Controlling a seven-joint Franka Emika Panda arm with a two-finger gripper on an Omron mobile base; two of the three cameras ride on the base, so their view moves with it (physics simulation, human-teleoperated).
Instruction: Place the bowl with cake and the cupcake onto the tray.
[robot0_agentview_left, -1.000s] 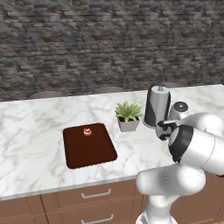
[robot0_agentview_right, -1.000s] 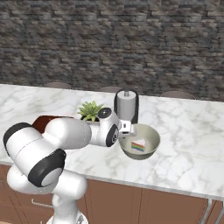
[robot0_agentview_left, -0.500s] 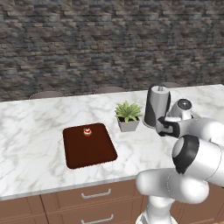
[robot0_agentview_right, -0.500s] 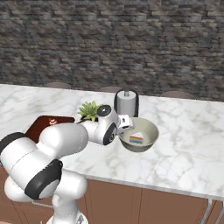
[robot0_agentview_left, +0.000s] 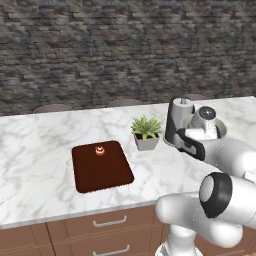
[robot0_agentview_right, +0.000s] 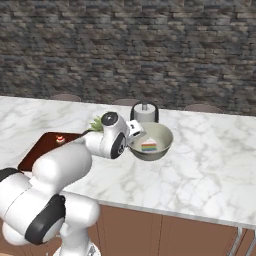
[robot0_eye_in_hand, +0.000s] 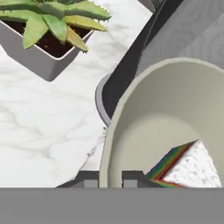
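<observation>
The tray (robot0_agentview_left: 102, 166) lies near the table's (robot0_agentview_left: 40, 150) front edge, the cupcake (robot0_agentview_left: 99, 150) on its far end; a potted plant (robot0_agentview_left: 146, 133) stands just right.

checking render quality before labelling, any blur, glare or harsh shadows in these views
Left base view: sharp, even lighting, only a soft shadow under the flat dark reddish-brown tray. Right base view: equally crisp, no glare on the round pale grey-white bowl. Hand view: bowl rim looms large and slightly soft from closeness.

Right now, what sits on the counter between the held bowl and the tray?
In the left base view, the potted plant stands between the bowl in the gripper and the tray; otherwise bare marble counter.
</observation>
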